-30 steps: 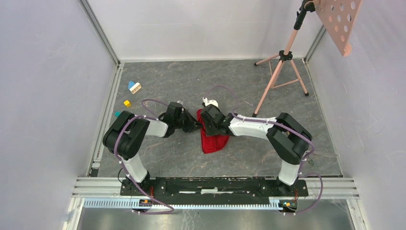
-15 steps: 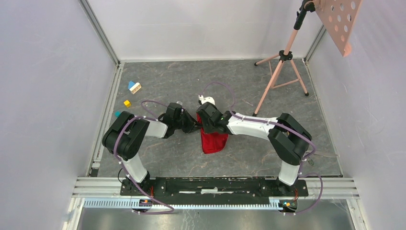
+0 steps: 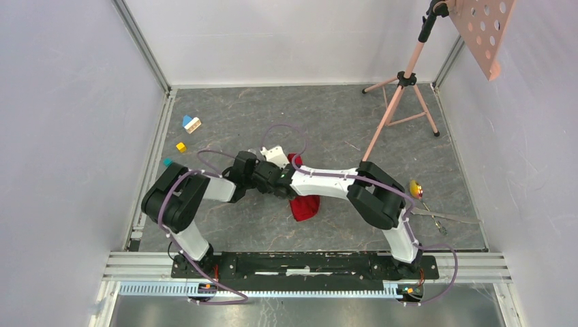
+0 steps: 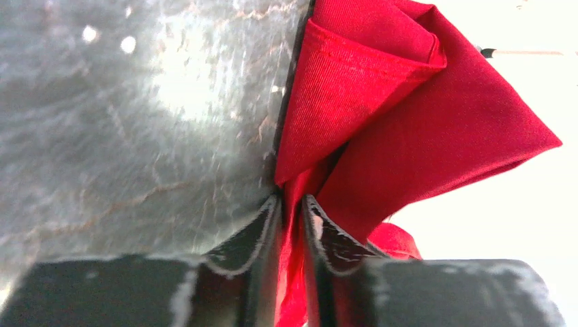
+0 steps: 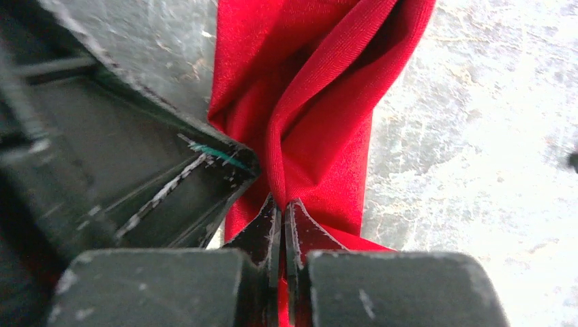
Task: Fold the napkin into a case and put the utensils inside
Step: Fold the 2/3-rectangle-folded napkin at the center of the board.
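We judge the napkin (image 3: 305, 206) to be light, thin and very soft. It will sag and crease wherever it is not supported, and a single layer may slip out of a weak pinch. It is better to take it at a folded edge, through all the layers. It lies bunched in the middle of the desk (image 3: 327, 116). The left pincer (image 4: 291, 208) is almost closed and pinches a fold of the red cloth. The right pincer (image 5: 281, 208) is closed tight on another fold, just beside.
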